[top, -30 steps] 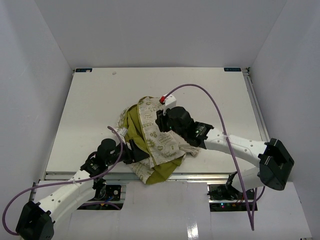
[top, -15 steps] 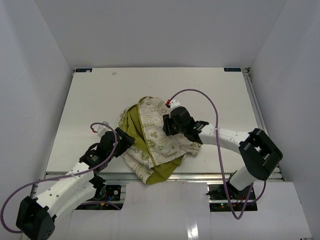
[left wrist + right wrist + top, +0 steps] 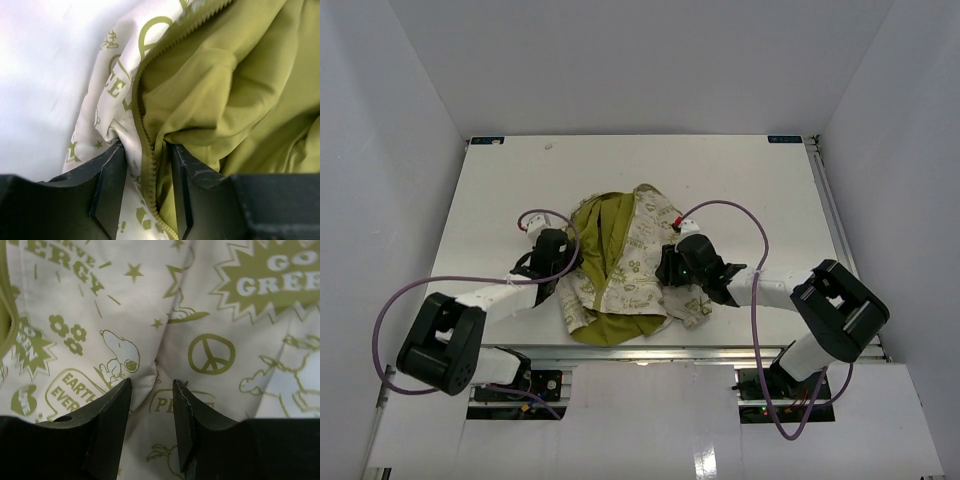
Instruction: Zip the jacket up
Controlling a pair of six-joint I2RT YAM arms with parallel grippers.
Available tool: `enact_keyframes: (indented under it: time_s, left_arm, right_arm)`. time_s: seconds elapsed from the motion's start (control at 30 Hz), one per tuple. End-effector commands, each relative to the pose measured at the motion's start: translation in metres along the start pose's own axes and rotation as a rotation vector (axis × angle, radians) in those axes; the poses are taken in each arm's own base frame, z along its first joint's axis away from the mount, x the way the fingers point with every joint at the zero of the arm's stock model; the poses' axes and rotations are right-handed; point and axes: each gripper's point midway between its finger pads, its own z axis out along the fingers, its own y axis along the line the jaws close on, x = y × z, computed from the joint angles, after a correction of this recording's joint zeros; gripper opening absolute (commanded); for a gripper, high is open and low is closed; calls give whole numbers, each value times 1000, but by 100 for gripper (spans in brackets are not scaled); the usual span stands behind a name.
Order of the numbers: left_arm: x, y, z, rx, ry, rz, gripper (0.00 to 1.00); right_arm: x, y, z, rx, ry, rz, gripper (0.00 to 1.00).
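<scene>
**Top view.** The jacket (image 3: 620, 275) lies crumpled at the middle of the worktop (image 3: 500, 190) with its front open. Its olive lining (image 3: 592, 235) is turned up on the left half, and a printed cream panel is folded over the right. We read its long axis as running from the far collar to the near hem, and the open front edges follow roughly that line. The garment sits between the two arms, each touching its own side.

**Left arm.** It lies low over the worktop, elbow near the left corner and forearm pointing right. The left gripper (image 3: 560, 265) is at the jacket's left border. In the left wrist view the zipper (image 3: 142, 125) runs from the upper right down into the gap between the fingers. Cream cloth puckers against one finger and lining presses against the other, so we take this gripper as closing around the zipper edge.

**Right arm.** It is folded at the near right, forearm pointing left. The right gripper (image 3: 670, 268) rests on the printed panel. In its wrist view a ridge of cream cloth lies between the parted fingers. No zipper teeth show there, only an olive strip at the far left edge.

**Relation governing the next move.** We judge that the left arm is the nearer to a zipper edge. The mating edge lies to the left of the right gripper, toward the centre line. We cannot find the slider in any view.
</scene>
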Motion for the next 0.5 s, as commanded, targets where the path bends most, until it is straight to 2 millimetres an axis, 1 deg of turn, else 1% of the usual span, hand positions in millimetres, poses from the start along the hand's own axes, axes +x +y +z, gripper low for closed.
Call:
enact_keyframes:
  time_s: [0.0,0.07,0.1,0.13,0.17,0.2,0.27,0.3,0.33,0.4,0.47]
  left_arm:
    - [-67,-89,13,326,-189,161,48]
    - [-67,-128,16,477,-142,234,48]
    - [-66,-136,16,503,-112,266,48]
    - [-64,-137,16,498,-85,293,48]
    - [-70,-141,10,510,-101,292,49]
    - [-71,-131,-1,489,-117,284,54]
    - [-77,-118,-18,454,-146,257,64]
    - [-82,-111,-26,424,-167,238,65]
    - [-86,-104,-38,395,-174,226,66]
    - [-77,-86,-49,325,-109,220,66]
    - [-73,-78,-66,311,-75,179,65]
  right_arm:
    - [-13,38,-9,-141,-126,77,45]
    - [-18,56,-11,-181,-171,88,45]
    - [-19,66,-11,-198,-177,82,45]
    - [-18,77,-12,-215,-173,72,45]
    - [-26,82,-12,-222,-190,74,45]
    - [-27,85,-11,-212,-182,59,45]
    - [-34,82,-13,-186,-198,38,45]
    - [-41,82,-18,-179,-216,32,45]
    - [-44,79,-21,-174,-220,11,45]
    - [-56,79,-32,-187,-247,-18,46]
    - [-65,83,-41,-217,-259,-71,46]
